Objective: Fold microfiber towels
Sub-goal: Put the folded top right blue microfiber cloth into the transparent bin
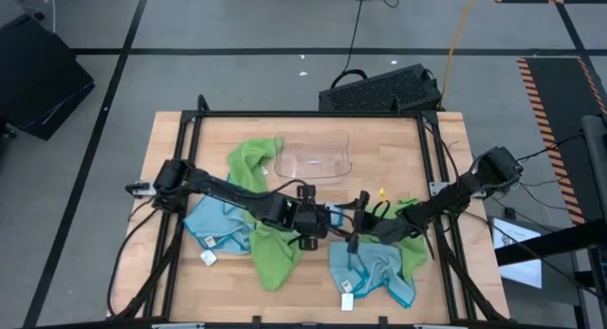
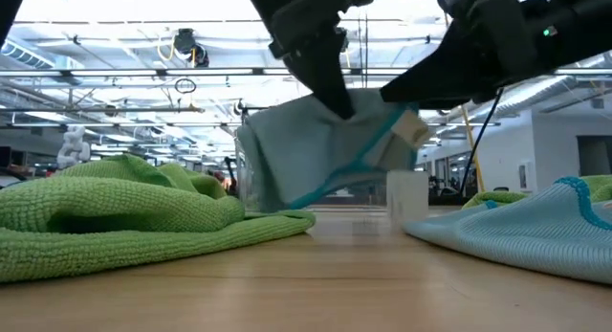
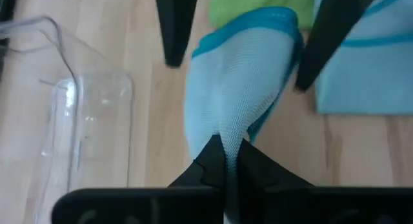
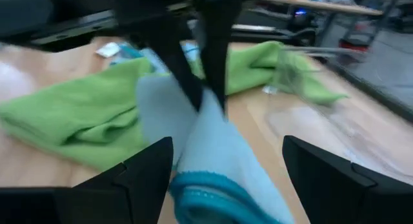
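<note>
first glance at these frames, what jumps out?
A light blue towel hangs lifted above mid-table, pinched in the shut jaws of the left gripper. The right gripper straddles its free end, jaws wide open. Lime green towels and more blue ones lie crumpled around, beside a clear plastic tray.

I've got two matte black jointed arms, slim links with chunkier joint housings and loose black cables. Left gripper (image 3: 226, 161) has flat black tapered fingers; right gripper (image 4: 219, 179) has the same tapered black ones, either side of the wooden table (image 1: 313, 125).
</note>
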Robot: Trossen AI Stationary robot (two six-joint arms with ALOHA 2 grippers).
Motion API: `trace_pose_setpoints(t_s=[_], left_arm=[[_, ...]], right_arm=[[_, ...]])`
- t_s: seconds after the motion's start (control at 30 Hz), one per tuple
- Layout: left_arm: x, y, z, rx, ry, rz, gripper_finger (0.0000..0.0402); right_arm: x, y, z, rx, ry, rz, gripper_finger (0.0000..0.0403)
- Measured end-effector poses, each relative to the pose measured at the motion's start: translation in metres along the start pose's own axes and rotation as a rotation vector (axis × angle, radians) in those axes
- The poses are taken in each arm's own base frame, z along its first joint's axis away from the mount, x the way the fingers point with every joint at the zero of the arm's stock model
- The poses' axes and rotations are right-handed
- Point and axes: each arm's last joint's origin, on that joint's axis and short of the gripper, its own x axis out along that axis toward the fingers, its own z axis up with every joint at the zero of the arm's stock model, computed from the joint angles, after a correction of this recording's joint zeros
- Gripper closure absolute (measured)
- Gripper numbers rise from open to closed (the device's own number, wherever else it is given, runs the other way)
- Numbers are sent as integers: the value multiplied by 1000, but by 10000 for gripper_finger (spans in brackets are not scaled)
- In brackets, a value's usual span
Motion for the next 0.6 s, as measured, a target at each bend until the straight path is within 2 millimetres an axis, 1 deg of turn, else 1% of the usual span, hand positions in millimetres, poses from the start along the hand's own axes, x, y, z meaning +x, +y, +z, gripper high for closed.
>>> trace_pose_setpoints(t_s=[0.17, 0.3, 0.43, 0.6], left_arm=[[1, 2, 0, 8, 3, 4, 389], [2, 4, 0, 7, 5, 6, 392], [2, 4, 0, 10, 4, 7, 381], [2, 4, 0, 14, 2, 6, 391]], right_arm=[[2, -5, -5, -10, 43, -44, 136], [3, -8, -11, -43, 93, -65, 169], [5, -11, -13, -49, 120, -79, 205], [5, -12, -13, -101, 123, -72, 232]])
